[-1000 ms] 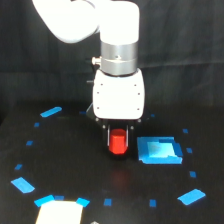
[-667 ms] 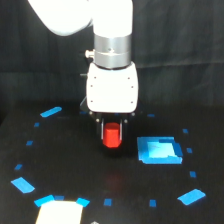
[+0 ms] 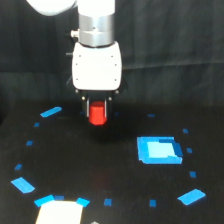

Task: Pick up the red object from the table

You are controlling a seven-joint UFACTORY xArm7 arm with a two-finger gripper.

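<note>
Red object (image 3: 98,114) between vertical arm's (image 3: 96,47) fingers (image 3: 88,109).

A robotics lab test cell: a white arm (image 3: 97,45) works over a black table (image 3: 100,165) ringed with blue tape marks (image 3: 50,111), against black backdrop.

The red object (image 3: 98,114) sits between the fingers of the gripper (image 3: 97,111), up above the table (image 3: 100,170). A flat patch (image 3: 158,150) lies on the table, lower down and toward the exterior view's right, well apart from it
</note>
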